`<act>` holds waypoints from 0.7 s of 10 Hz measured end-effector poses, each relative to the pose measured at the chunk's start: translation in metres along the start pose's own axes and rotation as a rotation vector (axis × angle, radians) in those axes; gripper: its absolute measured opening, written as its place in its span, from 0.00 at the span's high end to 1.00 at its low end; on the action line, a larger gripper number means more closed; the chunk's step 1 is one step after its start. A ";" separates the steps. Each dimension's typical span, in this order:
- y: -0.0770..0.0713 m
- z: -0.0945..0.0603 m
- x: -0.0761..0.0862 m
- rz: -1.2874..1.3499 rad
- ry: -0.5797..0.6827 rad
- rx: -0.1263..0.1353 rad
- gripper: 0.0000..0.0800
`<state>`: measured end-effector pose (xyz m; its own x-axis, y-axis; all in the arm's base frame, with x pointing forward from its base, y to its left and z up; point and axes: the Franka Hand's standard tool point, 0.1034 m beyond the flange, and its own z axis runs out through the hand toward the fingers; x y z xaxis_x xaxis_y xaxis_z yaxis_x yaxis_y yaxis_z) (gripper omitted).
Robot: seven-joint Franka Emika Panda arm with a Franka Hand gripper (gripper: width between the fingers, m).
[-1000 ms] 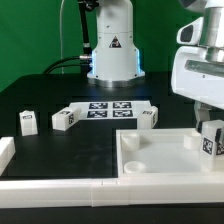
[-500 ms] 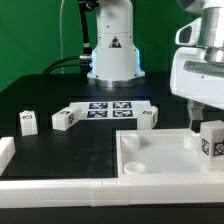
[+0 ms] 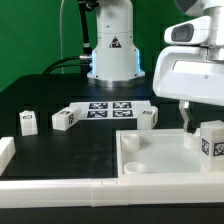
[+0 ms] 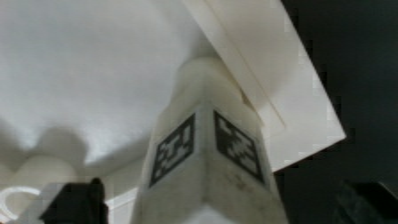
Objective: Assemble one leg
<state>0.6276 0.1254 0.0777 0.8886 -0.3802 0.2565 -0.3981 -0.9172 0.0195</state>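
Observation:
One leg, a small white block with a tag on its side, stands upright at the exterior view's right, on the near right corner of the large white tray-like piece. My gripper hangs just above it, open, with one dark finger beside the leg's top. In the wrist view the leg sits between the two dark fingertips with gaps on both sides of my gripper. Three more legs lie on the black table.
The marker board lies mid-table in front of the robot base. A low white rail runs along the front edge, with a white block at its left end.
My gripper has opened and turned. The leg, earlier covered between the fingers, now stands free on the tray corner.

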 end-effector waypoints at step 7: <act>0.007 -0.003 0.007 -0.349 -0.008 0.001 0.22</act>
<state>0.6305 0.1162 0.0827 0.9728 -0.0441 0.2273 -0.0692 -0.9922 0.1035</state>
